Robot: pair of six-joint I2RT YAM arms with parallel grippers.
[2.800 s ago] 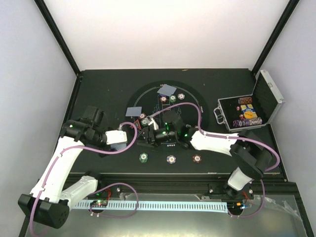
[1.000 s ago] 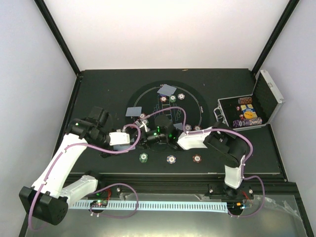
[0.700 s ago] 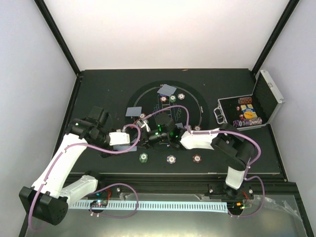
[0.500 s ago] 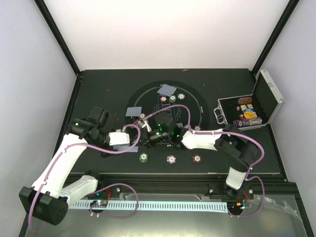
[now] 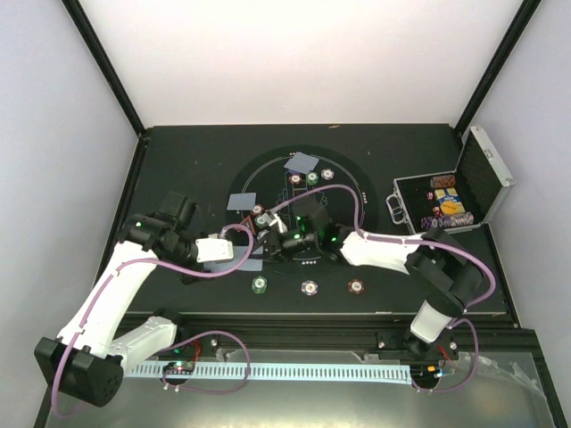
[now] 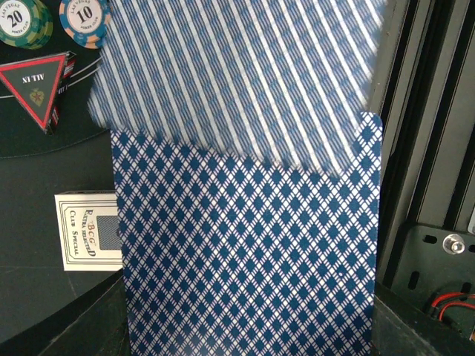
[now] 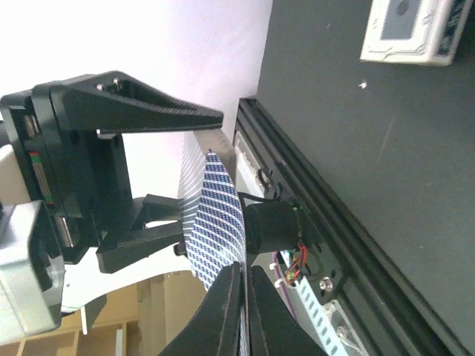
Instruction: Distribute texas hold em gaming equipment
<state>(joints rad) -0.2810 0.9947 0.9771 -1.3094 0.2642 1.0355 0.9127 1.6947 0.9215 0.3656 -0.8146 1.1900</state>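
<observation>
A deck of blue diamond-backed playing cards (image 6: 245,252) fills the left wrist view and hides the fingers holding it. My left gripper (image 5: 243,257) is shut on this deck. The deck's top card (image 6: 237,74) is blurred and slid off toward the mat. My right gripper (image 7: 242,285) is shut on the edge of that card (image 7: 215,215), which bows between the two arms. Below the deck lie a green chip (image 6: 22,21), a blue chip (image 6: 83,18) and the red triangle marker (image 6: 35,89). Dealt cards (image 5: 302,162) (image 5: 241,201) lie on the mat.
The round black mat (image 5: 357,178) carries chips at its near edge (image 5: 259,285) (image 5: 310,288) (image 5: 356,287) and far side (image 5: 312,177). An empty card box (image 6: 87,230) lies by the deck. The open silver case (image 5: 451,201) stands at the right. Black rails (image 5: 312,325) run along the near edge.
My right gripper has closed on the deck's top card, and its elbow has swung out to the right. The left arm has stayed put with the deck.
</observation>
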